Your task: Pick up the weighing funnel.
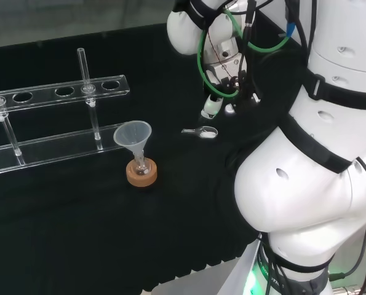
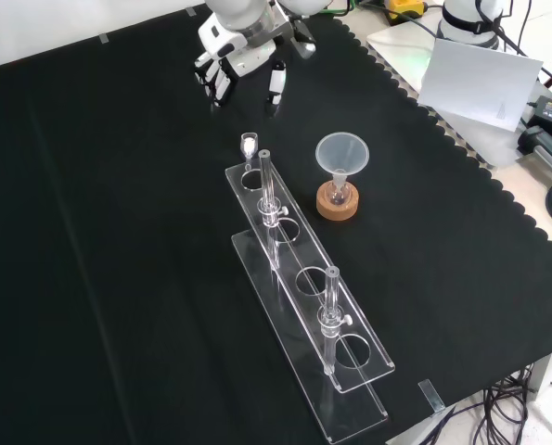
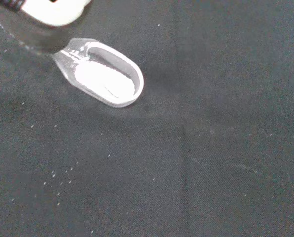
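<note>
The weighing funnel (image 1: 202, 131) is a small clear scoop with a short stem that lies flat on the black cloth. White powder sits in its bowl (image 3: 107, 81). In the front view the weighing funnel (image 2: 249, 145) rests just beyond the far end of the tube rack. My hand (image 1: 222, 92) hovers above it and slightly to the right in the head view, fingers pointing down and relaxed, holding nothing. Seen from the front, the hand (image 2: 243, 65) is farther off than the scoop, apart from it. A blurred white part of the hand (image 3: 53, 10) overlaps the stem end in the wrist view.
The big funnel (image 1: 133, 136) stands in a small flask on a cork ring (image 1: 141, 174), left of the scoop in the head view. A clear tube rack (image 1: 44, 96) with two upright tubes (image 2: 269, 190) lies farther left. A sheet of paper (image 2: 480, 79) lies past the cloth's edge.
</note>
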You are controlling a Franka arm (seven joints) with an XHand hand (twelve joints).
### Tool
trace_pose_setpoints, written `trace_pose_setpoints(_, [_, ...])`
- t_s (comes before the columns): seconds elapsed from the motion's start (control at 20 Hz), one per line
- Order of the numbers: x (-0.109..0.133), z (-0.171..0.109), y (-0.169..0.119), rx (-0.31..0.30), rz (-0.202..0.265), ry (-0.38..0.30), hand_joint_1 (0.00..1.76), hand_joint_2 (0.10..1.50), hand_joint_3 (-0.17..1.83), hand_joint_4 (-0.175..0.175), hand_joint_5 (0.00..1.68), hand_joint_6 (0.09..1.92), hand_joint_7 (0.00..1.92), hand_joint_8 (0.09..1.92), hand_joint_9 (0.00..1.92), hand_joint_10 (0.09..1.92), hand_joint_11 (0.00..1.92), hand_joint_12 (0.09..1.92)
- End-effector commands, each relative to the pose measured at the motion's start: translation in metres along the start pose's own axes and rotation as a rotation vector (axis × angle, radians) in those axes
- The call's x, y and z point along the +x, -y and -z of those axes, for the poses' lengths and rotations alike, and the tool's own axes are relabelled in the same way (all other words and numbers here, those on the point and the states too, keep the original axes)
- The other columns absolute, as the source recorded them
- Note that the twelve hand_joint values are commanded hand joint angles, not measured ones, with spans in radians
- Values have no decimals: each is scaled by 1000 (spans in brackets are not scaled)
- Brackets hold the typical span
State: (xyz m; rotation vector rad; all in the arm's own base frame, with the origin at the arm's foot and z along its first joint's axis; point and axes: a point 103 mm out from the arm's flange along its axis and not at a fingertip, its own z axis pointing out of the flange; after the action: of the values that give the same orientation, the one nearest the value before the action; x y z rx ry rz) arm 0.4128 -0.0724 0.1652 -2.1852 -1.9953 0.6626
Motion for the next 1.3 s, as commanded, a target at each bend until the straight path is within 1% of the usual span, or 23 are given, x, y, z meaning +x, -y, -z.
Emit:
trace_pose_setpoints(0.05, [2,-5,-10,32,12,17,826,723,33,19,704,87,891,417,526,565,0,1210])
trace_pose_setpoints(0.15, [7,-9,-12,39,24,9,828,724,34,19,708,87,894,416,528,563,0,1208])
trace_pose_setpoints(0.3, [10,-13,-11,41,30,0,829,725,35,19,712,87,897,416,531,560,0,1206])
trace_pose_setpoints(0.75, [19,-32,-10,60,21,-17,821,734,42,20,720,87,909,416,538,550,0,1197])
trace_pose_setpoints(1.3, [26,-51,-14,75,-3,-38,817,736,47,22,736,87,927,416,548,541,0,1178])
